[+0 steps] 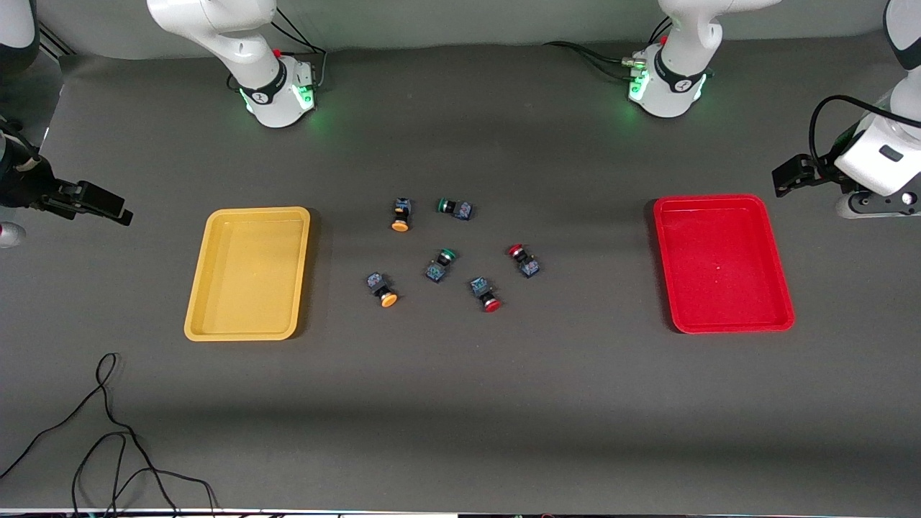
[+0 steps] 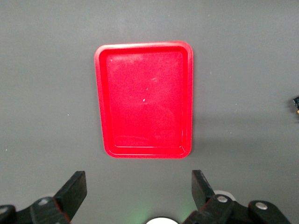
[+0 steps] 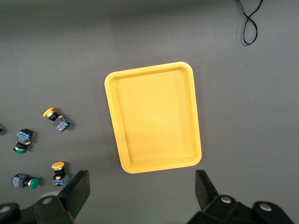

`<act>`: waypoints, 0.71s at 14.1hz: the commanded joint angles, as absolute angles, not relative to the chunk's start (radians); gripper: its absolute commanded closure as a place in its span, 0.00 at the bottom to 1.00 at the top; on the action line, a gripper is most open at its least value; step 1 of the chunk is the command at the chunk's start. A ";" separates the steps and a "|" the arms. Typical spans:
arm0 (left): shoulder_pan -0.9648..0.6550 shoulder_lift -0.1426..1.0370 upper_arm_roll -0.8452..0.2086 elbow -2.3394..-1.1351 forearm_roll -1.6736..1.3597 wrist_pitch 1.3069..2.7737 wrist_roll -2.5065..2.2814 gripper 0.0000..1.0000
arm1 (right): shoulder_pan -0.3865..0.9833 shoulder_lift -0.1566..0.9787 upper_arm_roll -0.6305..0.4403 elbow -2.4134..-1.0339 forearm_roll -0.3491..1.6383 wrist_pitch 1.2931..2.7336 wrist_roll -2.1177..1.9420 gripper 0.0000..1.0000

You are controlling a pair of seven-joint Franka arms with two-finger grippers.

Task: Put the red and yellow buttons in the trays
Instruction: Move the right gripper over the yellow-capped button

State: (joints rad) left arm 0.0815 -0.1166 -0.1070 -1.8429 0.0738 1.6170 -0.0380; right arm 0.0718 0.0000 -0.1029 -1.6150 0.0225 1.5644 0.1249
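Observation:
The yellow tray (image 1: 248,273) lies toward the right arm's end and the red tray (image 1: 722,262) toward the left arm's end; both hold nothing. Between them lie two orange-yellow buttons (image 1: 401,214) (image 1: 383,290) and two red buttons (image 1: 524,260) (image 1: 486,293), all on their sides. My right gripper (image 1: 115,208) (image 3: 141,182) is open and empty, over the table past the yellow tray (image 3: 154,116). My left gripper (image 1: 784,178) (image 2: 138,182) is open and empty, over the table by the red tray (image 2: 144,100). The right wrist view shows both yellow buttons (image 3: 56,119) (image 3: 58,170).
Two green-capped switches (image 1: 454,208) (image 1: 440,265) lie among the buttons. A loose black cable (image 1: 108,432) lies on the table nearer the front camera than the yellow tray. The arm bases (image 1: 277,93) (image 1: 665,86) stand along the table's back edge.

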 commanded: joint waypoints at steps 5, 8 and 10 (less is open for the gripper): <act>0.075 -0.130 -0.097 -1.862 0.063 1.585 -0.040 0.00 | 0.329 -0.106 -0.098 -1.855 0.017 1.696 0.449 0.00; 0.074 -0.130 -0.100 -1.856 0.063 1.583 -0.040 0.00 | 0.530 -0.155 -0.098 -2.052 0.017 1.906 0.717 0.00; 0.072 -0.120 -0.101 -1.858 0.061 1.583 -0.040 0.00 | 0.670 -0.137 -0.098 -2.118 0.017 2.012 0.851 0.00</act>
